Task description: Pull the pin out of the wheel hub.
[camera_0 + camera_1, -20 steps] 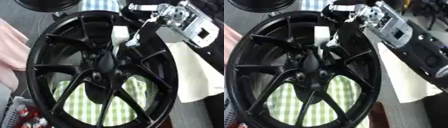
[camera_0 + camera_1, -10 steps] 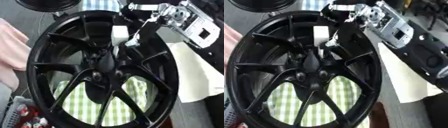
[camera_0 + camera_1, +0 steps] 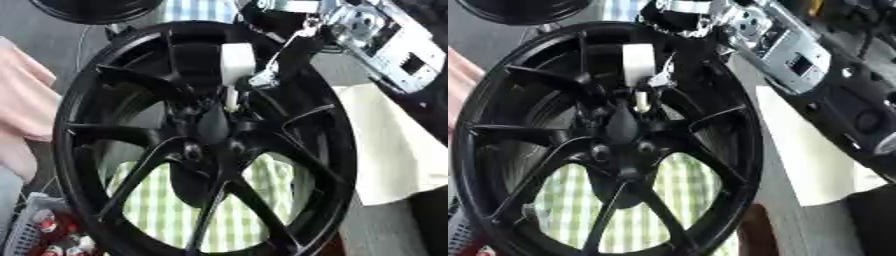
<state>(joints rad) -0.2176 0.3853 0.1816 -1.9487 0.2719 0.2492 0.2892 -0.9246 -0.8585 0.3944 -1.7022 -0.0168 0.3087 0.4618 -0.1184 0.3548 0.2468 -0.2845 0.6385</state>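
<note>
Right hand [image 3: 284, 47], upper centre, pinched the white pin [image 3: 236, 65] above the wheel hub [image 3: 210, 127]; a straight, steady outward pull looked best.

I see the wheel hub [image 3: 210, 145] in glossy black all over, rim and spokes alike. The pin [image 3: 236, 64] has a white blocky head with a pale shaft below it. My right hand [image 3: 677, 15] is black with silver metal parts, and the arm behind it is silver and black too. Under the spokes lies a cloth [image 3: 166, 200] checked in light green and white. A pink fabric [image 3: 22, 105] shows at my left, and a cream sheet [image 3: 389, 145] at my right. The surface [image 3: 52, 30] looks grey.
</note>
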